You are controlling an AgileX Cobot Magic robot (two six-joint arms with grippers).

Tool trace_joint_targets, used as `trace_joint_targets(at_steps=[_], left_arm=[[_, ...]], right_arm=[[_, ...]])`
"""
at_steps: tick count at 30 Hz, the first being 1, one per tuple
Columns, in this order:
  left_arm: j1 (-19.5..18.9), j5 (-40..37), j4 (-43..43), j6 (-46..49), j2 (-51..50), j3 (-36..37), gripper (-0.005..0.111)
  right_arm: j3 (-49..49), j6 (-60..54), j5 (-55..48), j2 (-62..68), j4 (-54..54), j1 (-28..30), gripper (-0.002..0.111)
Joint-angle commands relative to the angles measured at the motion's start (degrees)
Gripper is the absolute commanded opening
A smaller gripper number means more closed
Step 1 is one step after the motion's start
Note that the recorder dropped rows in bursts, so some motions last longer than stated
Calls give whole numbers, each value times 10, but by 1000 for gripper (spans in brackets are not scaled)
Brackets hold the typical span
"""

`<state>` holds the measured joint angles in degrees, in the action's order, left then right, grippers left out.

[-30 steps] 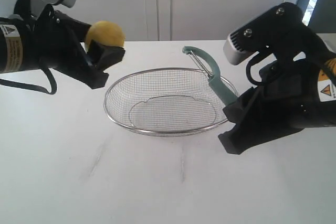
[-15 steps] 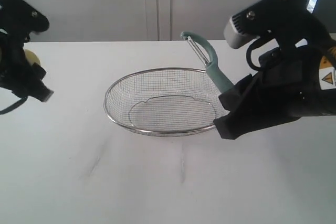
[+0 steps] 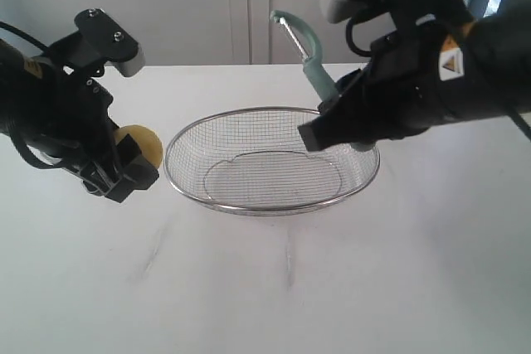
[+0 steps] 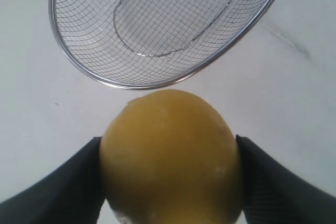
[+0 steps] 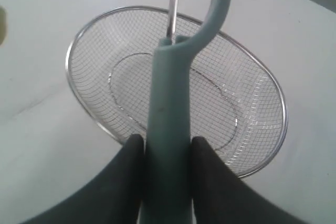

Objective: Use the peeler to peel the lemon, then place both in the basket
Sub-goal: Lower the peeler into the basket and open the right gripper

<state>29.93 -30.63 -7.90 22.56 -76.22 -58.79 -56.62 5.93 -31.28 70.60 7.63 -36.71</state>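
Left gripper (image 3: pixel 133 159): we see it back beside the oval silver wire-mesh basket (image 3: pixel 274 213), clenched on the round yellow lemon (image 4: pixel 170 156) just outside the rim.
Surface: plain white table (image 3: pixel 332 288).
Room: pale wall panels (image 3: pixel 207 6).
Right gripper (image 5: pixel 167 148): now higher, grasping the teal-green plastic peeler (image 3: pixel 309 51) over the basket.

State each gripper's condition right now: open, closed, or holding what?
Left gripper: closed, holding the lemon.
Right gripper: closed, holding the peeler.
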Motion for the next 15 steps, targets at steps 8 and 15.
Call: trace_joint_targets(at_steps=[8, 15], left_arm=[[1, -9, -14, 3, 3, -6, 0], [1, -9, -14, 3, 3, -6, 0]], right_arm=[[-150, -44, 26, 218, 4, 80, 0], [-173, -42, 63, 314, 4, 87, 0]])
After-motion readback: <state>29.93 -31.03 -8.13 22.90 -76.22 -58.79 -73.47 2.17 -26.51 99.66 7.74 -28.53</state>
